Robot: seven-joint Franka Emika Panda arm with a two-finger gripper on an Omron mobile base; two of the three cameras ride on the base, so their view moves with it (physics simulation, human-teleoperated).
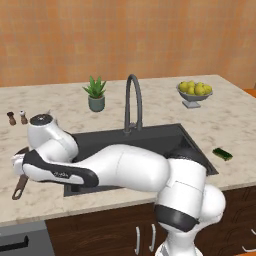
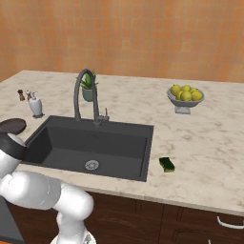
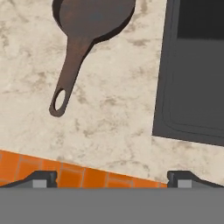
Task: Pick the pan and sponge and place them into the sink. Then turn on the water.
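Spread wide, gripper (image 3: 112,177) hovers empty near pan (image 3: 87,26), left of sink (image 3: 192,78). Judged: pan pickup in hand; next, lower onto handle (image 3: 70,70), close.

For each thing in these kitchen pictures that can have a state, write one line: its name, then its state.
pan: empty, on the counter left of the sink
sponge: flat on the counter, right of the sink
sink: empty, dry
faucet: off, no stream
gripper: open, holding nothing, above the counter
fruit bowl: full, upright
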